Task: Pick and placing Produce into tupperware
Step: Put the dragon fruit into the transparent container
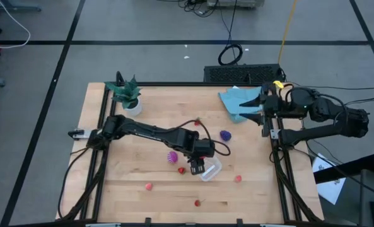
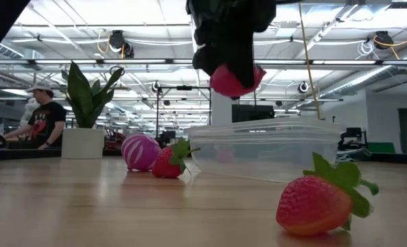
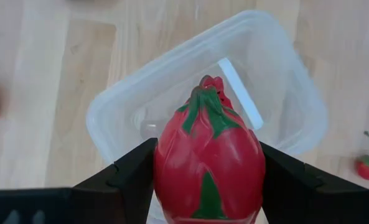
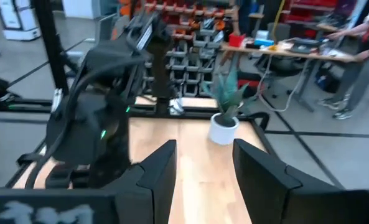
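Note:
My left gripper (image 3: 208, 150) is shut on a larger red piece of produce with green scales (image 3: 209, 162), which hangs over the clear tupperware (image 3: 277, 93), just above its rim (image 2: 265, 127). On the table around it lie a magenta striped fruit (image 1: 171, 157), a dark purple one (image 1: 225, 135) and small red berries (image 1: 181, 169) (image 1: 238, 178) (image 1: 197, 202). My right gripper (image 4: 203, 149) waits raised at the table's right edge (image 1: 260, 107), open, with nothing between its fingers. My left gripper pinches the red piece by its two opposite sides (image 3: 162, 168) at its widest part, between the two fingers (image 3: 131, 177). The fingers come from above, pointing steeply down. The piece is lifted clear, its green-tipped end (image 3: 210, 84) pointing down toward the tupperware.
A potted green plant (image 1: 127, 94) stands at the far left corner and a blue cloth (image 1: 240, 101) lies at the far right. Strawberries (image 2: 320, 202) (image 2: 169, 163) lie near the tub. A pink berry (image 1: 149, 186) sits toward the near edge. A person (image 2: 45, 120) sits beyond the table.

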